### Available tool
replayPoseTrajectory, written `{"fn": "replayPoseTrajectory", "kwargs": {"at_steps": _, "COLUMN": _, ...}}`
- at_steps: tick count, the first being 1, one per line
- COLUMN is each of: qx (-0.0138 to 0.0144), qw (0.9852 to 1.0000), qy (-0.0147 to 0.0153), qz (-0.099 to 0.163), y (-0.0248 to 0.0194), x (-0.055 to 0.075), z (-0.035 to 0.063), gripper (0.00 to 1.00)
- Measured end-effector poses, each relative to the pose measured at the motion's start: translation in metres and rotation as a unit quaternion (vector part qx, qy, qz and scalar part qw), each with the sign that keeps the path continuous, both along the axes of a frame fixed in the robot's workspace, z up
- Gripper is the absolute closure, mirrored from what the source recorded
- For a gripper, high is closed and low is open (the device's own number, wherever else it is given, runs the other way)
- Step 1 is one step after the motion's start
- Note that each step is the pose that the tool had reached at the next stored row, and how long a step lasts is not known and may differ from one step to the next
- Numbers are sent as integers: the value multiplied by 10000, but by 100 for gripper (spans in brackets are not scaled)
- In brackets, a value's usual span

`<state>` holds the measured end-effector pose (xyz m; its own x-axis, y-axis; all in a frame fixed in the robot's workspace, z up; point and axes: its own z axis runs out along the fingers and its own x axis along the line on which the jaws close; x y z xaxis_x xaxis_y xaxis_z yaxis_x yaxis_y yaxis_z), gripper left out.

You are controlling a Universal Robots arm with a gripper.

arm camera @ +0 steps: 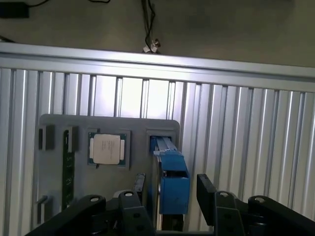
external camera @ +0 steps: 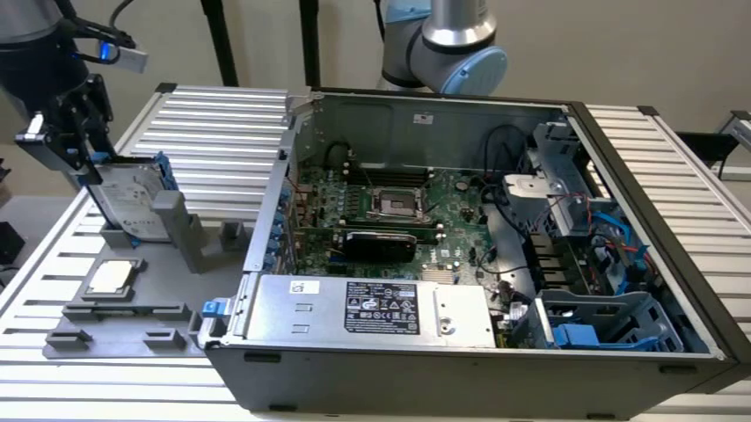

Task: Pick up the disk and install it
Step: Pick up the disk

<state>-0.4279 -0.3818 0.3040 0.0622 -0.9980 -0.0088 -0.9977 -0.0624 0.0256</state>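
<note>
Gripper [arm camera: 172, 189] | jaws wide open, one either side of disk [arm camera: 170, 162], holding nothing | disk stood on edge in grey holder [external camera: 188, 242] | judged rigid, fairly heavy, shock-sensitive; clamp flat metal faces, not blue clips

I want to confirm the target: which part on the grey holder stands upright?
The disk in its blue frame: it stands on edge by the open end effector, while the square CPU chip lies flat.
</note>
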Motion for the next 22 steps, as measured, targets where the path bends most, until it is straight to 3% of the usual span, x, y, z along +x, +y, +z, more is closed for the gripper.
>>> {"fn": "replayPoseTrajectory", "kwargs": {"at_steps": 8, "qx": 5, "qw": 10000, "qy": 0, "qz": -40, "y": -6, "x": 0, "z": -115, "gripper": 46}}
{"fn": "replayPoseTrajectory", "kwargs": {"at_steps": 14, "qx": 13, "qw": 10000, "qy": 1, "qz": -56, "y": -11, "x": 0, "z": -135, "gripper": 46}}
{"fn": "replayPoseTrajectory", "kwargs": {"at_steps": 16, "qx": 13, "qw": 10000, "qy": 0, "qz": -57, "y": -12, "x": 0, "z": -139, "gripper": 55}}
{"fn": "replayPoseTrajectory", "kwargs": {"at_steps": 22, "qx": 14, "qw": 10000, "qy": 0, "qz": -65, "y": -14, "x": -2, "z": -147, "gripper": 55}}
